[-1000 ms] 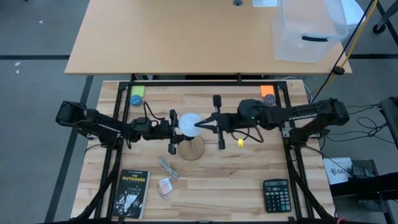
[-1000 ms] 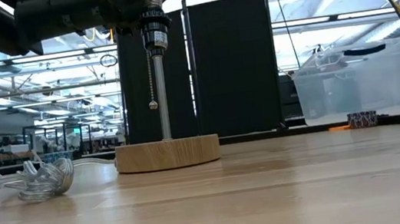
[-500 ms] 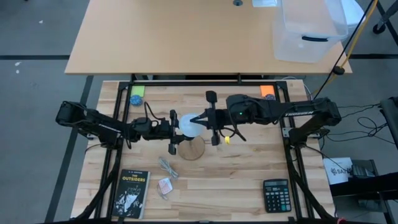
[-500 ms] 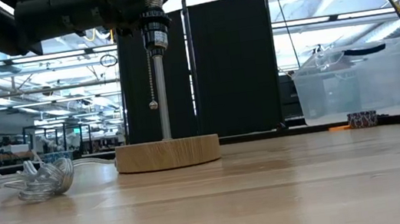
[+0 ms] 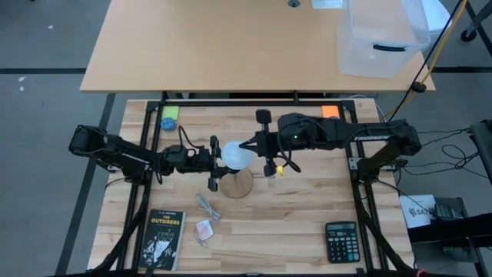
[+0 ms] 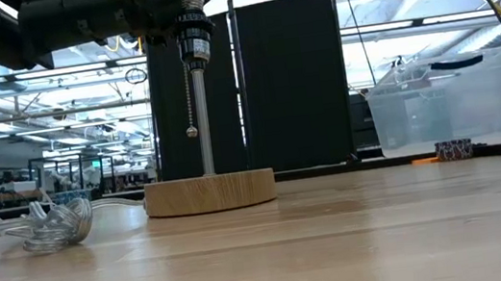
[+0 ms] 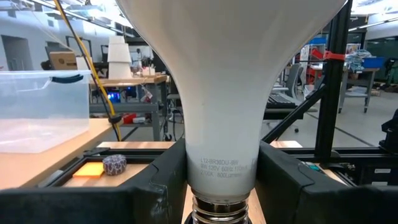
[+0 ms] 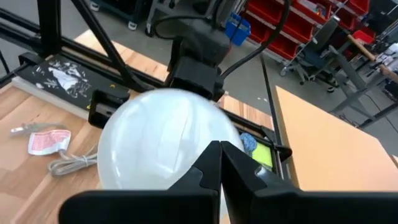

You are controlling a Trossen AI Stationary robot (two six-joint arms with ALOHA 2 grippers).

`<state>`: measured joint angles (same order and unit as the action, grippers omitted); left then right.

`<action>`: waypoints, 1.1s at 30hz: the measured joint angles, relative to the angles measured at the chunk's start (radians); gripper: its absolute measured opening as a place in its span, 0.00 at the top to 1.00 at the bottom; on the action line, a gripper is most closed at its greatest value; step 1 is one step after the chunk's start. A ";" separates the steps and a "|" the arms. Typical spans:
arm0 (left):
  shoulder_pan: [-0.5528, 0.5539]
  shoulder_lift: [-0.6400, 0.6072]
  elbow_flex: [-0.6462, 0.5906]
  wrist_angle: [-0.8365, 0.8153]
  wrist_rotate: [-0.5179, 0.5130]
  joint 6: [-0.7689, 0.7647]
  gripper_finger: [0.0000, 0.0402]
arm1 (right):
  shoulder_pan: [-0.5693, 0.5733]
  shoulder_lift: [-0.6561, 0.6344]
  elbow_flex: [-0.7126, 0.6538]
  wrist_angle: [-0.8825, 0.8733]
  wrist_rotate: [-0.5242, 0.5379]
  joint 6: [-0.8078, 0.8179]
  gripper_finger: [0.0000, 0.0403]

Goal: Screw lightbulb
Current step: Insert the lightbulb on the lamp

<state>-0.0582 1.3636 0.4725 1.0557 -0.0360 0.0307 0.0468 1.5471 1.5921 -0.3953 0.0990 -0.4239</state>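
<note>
White frosted lightbulb [image 5: 234, 153], one: held above the wooden lamp stand [image 5: 237, 183] near the middle of the table, globe uppermost, its grey neck [image 7: 221, 171] clamped between two dark fingers [image 7: 283, 183] of the left gripper [image 5: 213, 154].

Grippers, two. Left: reaches in from the left side, jaws part-way closed on the lightbulb's neck. Right gripper [image 5: 247, 146]: comes in from the right side, jaws shut together, closed fingertips [image 8: 219, 163] resting against the side of the globe.

Lamp stand, one: round tan wooden base [image 6: 210, 192], upright metal rod [image 6: 201, 118], black socket [image 6: 193, 43] at the top, bead pull chain [image 6: 190, 105] hanging beside the rod.

Loose items on the table:
- book [image 5: 161, 239], one, dark cover, front left corner
- calculator [image 5: 340, 241], one, black, front right corner
- coiled pale cable [image 5: 207, 207], one, in front of the stand
- small red-and-white packet [image 5: 204, 229], one, just beside the cable
- green note [image 5: 169, 112], one, far left corner
- orange note [image 5: 330, 112], one, far right corner

Small yellow piece [image 5: 280, 171], one: attached to the right gripper.

Surface: pale slatted wood table [image 5: 292, 223] inside a black metal frame.

Room: second tan table [image 5: 215, 46] behind, bearing one clear plastic bin [image 5: 380, 35]; grey floor; black screen panels [image 6: 291, 82] and a workshop hall beyond, seen at table height.
</note>
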 joint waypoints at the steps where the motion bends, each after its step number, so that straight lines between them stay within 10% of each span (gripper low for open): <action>1: 0.000 0.000 0.000 0.000 0.000 0.000 0.62 | 0.000 0.004 0.000 0.001 0.000 0.000 1.00; 33: -0.006 -0.001 -0.003 -0.015 0.000 0.031 0.62 | 0.005 0.063 0.002 0.007 -0.050 0.027 1.00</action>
<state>-0.0639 1.3623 0.4698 1.0407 -0.0364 0.0616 0.0521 1.6100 1.5940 -0.3880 0.0487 -0.3970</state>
